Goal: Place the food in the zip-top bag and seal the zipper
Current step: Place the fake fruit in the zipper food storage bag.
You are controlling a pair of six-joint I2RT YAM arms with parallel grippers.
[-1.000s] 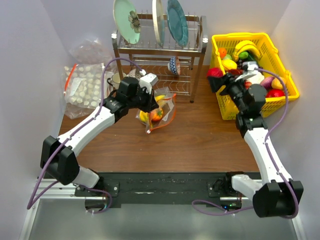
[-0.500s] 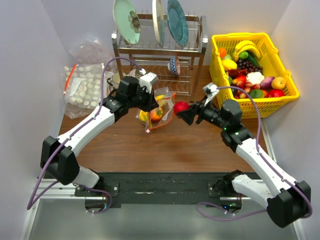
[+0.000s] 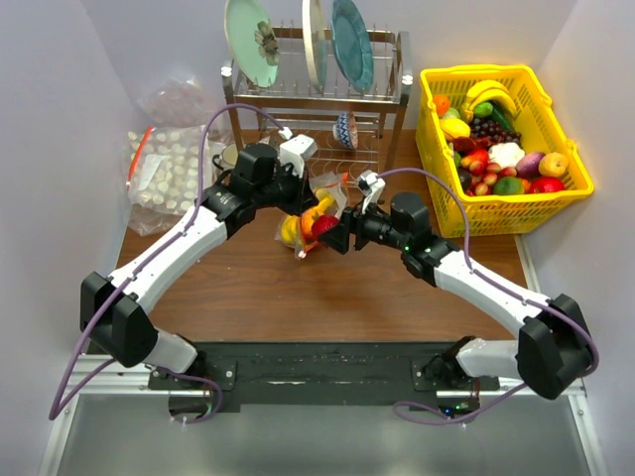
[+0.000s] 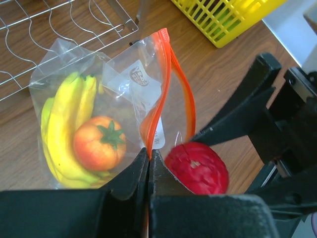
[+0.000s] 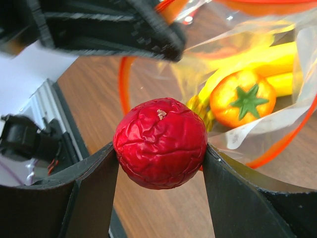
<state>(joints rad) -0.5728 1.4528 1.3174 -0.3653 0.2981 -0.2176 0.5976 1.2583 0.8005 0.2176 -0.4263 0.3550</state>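
Red fruit clamped in right gripper, left gripper pinching zipper

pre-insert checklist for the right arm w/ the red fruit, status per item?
1. Grasp: right gripper clamps the red fruit between both fingers. ok
2. Bag hold: left gripper is shut on the zipper edge. ok
3. Mouth: the zipper's two strips are parted in a loop. ok; wide enough for the fruit: cannot tell
4. Alignment: red fruit sits right at the mouth of the zip-top bag, not inside. ok
5. Room: banana bunch and orange fruit lie deep in the bag, away from the mouth. ok
6. Seal: zipper is open. ok
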